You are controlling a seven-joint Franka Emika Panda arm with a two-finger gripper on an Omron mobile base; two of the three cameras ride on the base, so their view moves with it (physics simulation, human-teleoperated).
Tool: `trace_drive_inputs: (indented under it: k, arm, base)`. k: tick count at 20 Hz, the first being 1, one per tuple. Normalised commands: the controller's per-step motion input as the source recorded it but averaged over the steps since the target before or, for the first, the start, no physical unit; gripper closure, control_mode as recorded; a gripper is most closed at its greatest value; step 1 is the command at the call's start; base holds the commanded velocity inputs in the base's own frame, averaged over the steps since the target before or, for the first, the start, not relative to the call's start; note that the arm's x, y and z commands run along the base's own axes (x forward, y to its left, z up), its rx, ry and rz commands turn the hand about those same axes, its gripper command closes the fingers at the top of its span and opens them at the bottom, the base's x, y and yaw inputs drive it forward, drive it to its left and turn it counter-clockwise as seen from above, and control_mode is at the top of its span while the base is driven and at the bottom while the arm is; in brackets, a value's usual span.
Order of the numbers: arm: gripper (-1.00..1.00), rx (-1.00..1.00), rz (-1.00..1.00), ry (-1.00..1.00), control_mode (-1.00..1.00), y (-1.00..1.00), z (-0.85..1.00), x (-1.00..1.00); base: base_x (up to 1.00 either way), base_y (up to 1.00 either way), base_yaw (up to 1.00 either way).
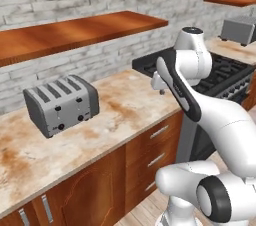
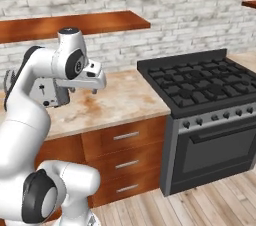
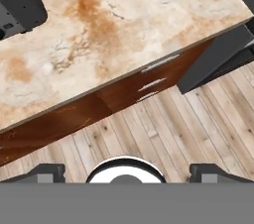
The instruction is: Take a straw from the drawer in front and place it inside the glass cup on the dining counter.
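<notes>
Above the counter (image 2: 125,97) edge, hand (image 3: 126,171) sits with fingers spread wide, holding nothing. Top drawer (image 2: 125,136) below it is shut, silver bar handle facing out, two more drawers stacked under. Toaster (image 1: 61,104) on the counter to the left, stove (image 2: 200,87) just right.

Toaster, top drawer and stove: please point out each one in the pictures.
toaster (image 1: 62,104): left base view, on its front side panel.
top drawer (image 2: 126,136): right base view, on its silver handle.
stove (image 2: 200,80): right base view, on the black burner grates.
</notes>
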Motion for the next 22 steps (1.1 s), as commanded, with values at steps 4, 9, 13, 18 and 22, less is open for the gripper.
trace_drive_inputs:
  k: [4, 9, 13, 18, 22]
  arm:
    - [-1.0, 0.0, -0.1, 0.0, -1.0, 0.06, 0.0, 0.0]
    - [-1.0, 0.2, -0.17, 0.0, -1.0, -0.82, -0.11, 0.13]
    - [-1.0, 0.26, -0.05, 0.02, -1.0, -1.0, -0.33, 0.0]
    - [-1.0, 0.42, -0.1, 0.0, -1.0, -1.0, -0.73, 0.0]
    - [-1.0, 0.4, -0.11, -0.02, -1.0, -0.82, -0.82, 0.0]
  base:
    - [0.0, 0.25, -0.09]
    - [0.0, 0.0, 0.0]
    - [0.0, 0.0, 0.0]
    - [0.0, 0.0, 0.0]
    - [0.0, 0.0, 0.0]
